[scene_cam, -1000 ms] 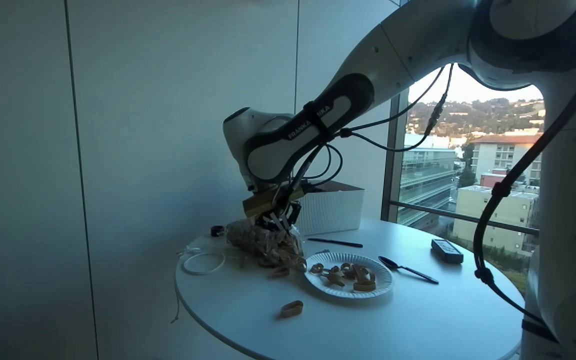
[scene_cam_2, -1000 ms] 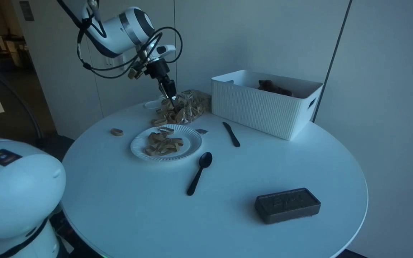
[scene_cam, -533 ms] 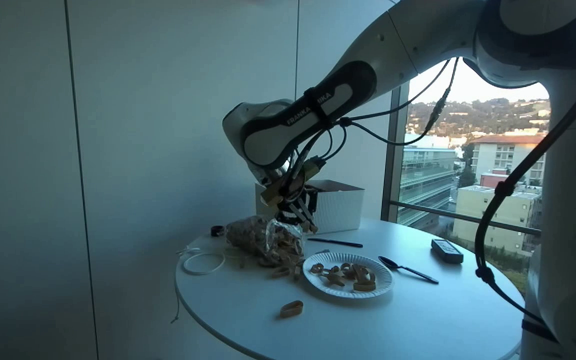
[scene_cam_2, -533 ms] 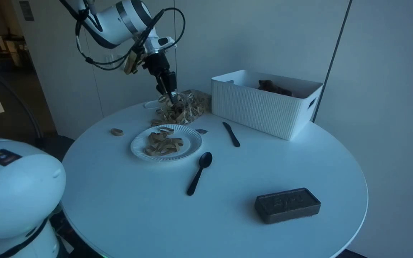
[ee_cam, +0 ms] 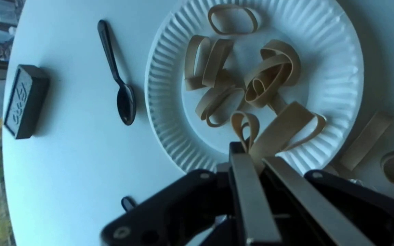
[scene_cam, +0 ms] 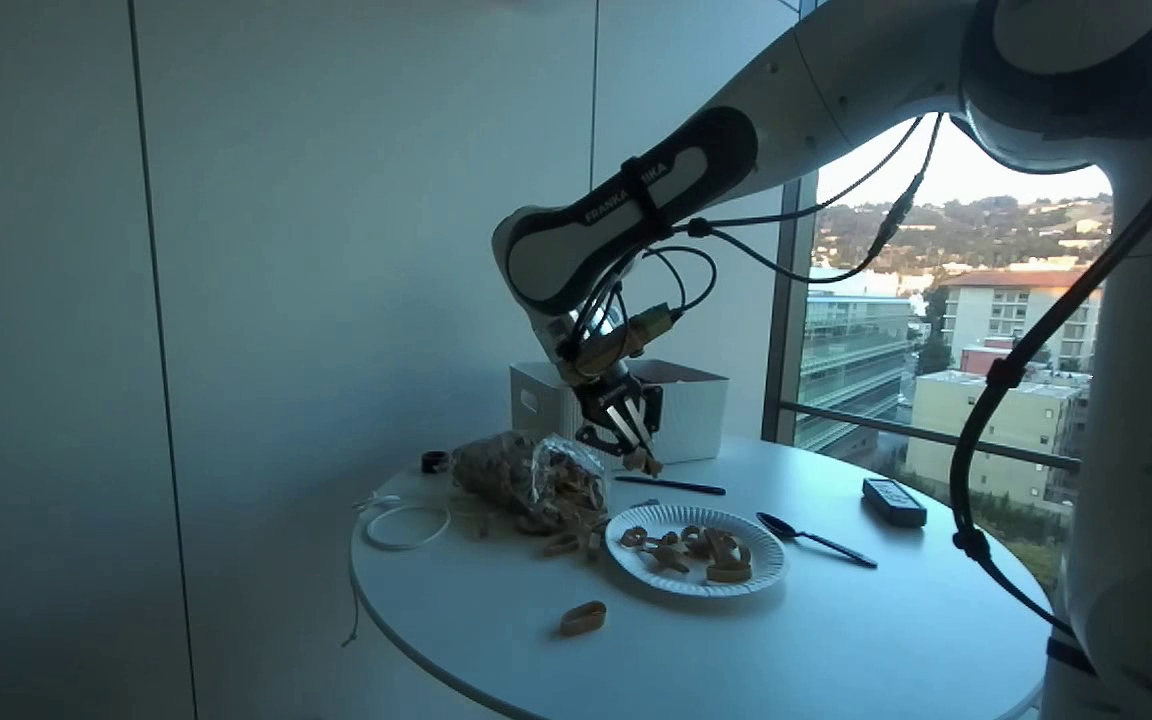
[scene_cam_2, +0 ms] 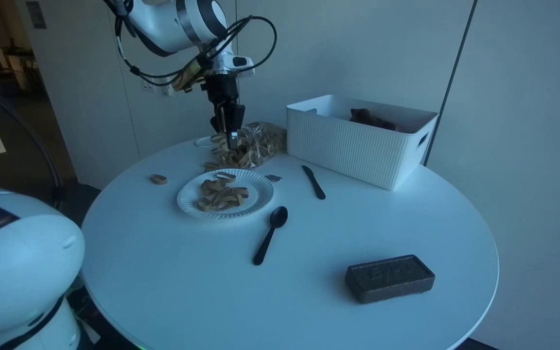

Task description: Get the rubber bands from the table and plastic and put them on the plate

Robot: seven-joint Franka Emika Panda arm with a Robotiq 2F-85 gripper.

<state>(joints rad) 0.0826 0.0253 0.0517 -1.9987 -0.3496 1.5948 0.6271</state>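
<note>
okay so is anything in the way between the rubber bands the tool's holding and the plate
Nothing visible stands between the rubber bands pinched in the tool and the plate; the black knife lies flat on the table, lower than the tool.

Upper L of frame, wht robot arm (scene_cam_2: 170,26) hangs over the table (scene_cam_2: 197,287), its blk gripper (scene_cam_2: 232,142) pointing down w/ tips in front of the clear plastic bag (scene_cam_2: 266,138), which lies just beside the wht ribbed box (scene_cam_2: 343,146) at upper R, smth dk brn (scene_cam_2: 372,119) inside. Ctr-L, plate (scene_cam_2: 262,193) carries a pile of tan rubber bands (scene_cam_2: 221,197); more lie btwn bag & plate, plus a stray band (scene_cam_2: 158,179) farther L. Blk knife (scene_cam_2: 313,183) approx ctr, blk spoon (scene_cam_2: 271,232) below it, dk block (scene_cam_2: 390,279) lower R.
</note>
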